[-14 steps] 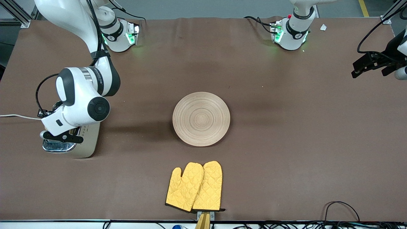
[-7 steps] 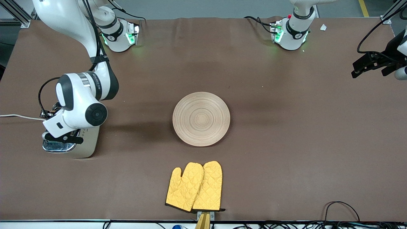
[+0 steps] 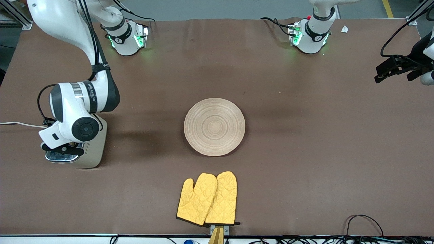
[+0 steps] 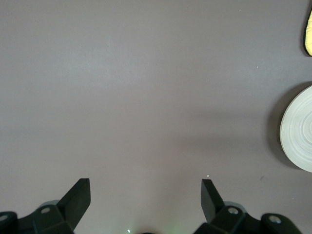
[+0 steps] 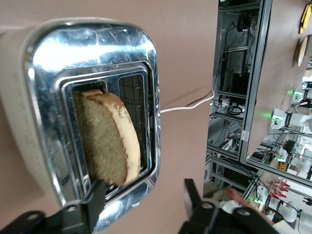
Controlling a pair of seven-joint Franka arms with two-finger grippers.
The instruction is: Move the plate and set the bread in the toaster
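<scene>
Plate (image 3: 214, 126) lies flat at the table's middle in the front view, nearer the camera than both bases, with yellow mitts (image 3: 207, 199) nearer still. Toaster (image 3: 82, 146) stands at the right arm's end of the table, its long axis running toward the camera and its chrome top facing up; a white cord (image 3: 18, 124) leaves it toward the table's edge. The right gripper (image 3: 64, 148) sits over that chrome top. The left gripper (image 3: 390, 69) waits over the left arm's end of the table, well apart from everything. Whether the plate stands where it is meant to cannot be judged here.

In the left wrist view, the left gripper (image 4: 146, 192) has its fingers spread wide with nothing between them, above bare table; the plate's (image 4: 297, 129) edge and a scrap of mitt (image 4: 308, 29) show at the frame's side.

In the right wrist view, the bread (image 5: 108, 137) stands on edge in one slot of the toaster (image 5: 46, 63), tilted against the slot's side, its broad faces parallel to the slot's length and part of it still above the chrome. The right gripper (image 5: 144, 197) is spread apart and holds nothing, one finger (image 5: 95, 195) just beside the slice's crust. By this, the bread seems delivered; only pulling the arm clear appears left.
</scene>
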